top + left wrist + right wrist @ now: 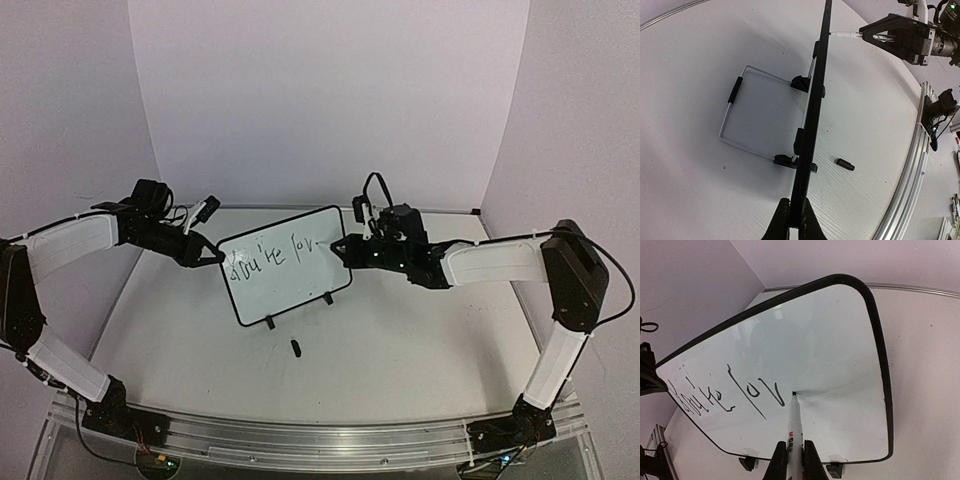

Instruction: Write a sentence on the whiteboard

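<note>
The whiteboard [285, 268] stood upright on its feet near the middle of the table [420, 350]. The left claw [208, 256] was clamped shut on its 9 o'clock edge. At the 3 o'clock side, the right claw [350, 250] was closed around a marker [794, 425], whose tip touched the board. The writing [270, 252] read "You're lov". A black cap [296, 347] lay on the table at 6 o'clock of the board.

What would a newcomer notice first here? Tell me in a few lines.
The whiteboard stands on its feet mid-table, its left edge clamped by the left pincer. The right pincer grips a marker with its tip on the board, where the sentence so far reads "You're lov". A small black cap lies on the table in front of the board.
</note>
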Robot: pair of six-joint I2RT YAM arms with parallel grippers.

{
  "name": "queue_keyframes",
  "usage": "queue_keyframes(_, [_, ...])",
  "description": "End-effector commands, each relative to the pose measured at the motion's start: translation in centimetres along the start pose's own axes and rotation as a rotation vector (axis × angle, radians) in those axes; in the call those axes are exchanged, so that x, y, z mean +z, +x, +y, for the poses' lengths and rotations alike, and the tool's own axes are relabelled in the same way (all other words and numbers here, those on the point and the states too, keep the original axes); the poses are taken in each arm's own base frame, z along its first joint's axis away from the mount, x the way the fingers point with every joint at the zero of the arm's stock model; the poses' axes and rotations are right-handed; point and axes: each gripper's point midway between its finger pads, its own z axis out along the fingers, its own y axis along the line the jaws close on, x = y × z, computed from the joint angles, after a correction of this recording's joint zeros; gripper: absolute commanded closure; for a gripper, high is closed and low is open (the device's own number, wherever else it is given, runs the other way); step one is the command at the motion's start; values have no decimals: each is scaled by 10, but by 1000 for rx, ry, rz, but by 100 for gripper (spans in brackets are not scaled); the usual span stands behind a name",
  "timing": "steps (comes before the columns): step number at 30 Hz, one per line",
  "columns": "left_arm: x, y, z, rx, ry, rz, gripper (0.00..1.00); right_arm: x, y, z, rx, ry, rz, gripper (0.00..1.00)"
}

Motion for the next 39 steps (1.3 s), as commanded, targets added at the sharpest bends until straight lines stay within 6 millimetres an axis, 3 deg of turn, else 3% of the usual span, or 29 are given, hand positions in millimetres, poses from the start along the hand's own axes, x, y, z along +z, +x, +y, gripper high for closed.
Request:
queue_keyframes(1, [-1,0,22,18,-109,29,100,-1,-21,-3,14,26,-69,100])
queue_keyframes(7, [0,1,22,17,-107,31,100,-4,-28,-6,20,41,-88,100])
queue_keyframes(26, [0,1,22,18,-107,31,100,-10,-47,10,-2,-13,-131,100])
queue_keyframes(39, [1,2,23,16,-106,34,100,-4,-46,19,-11,-66,-123,100])
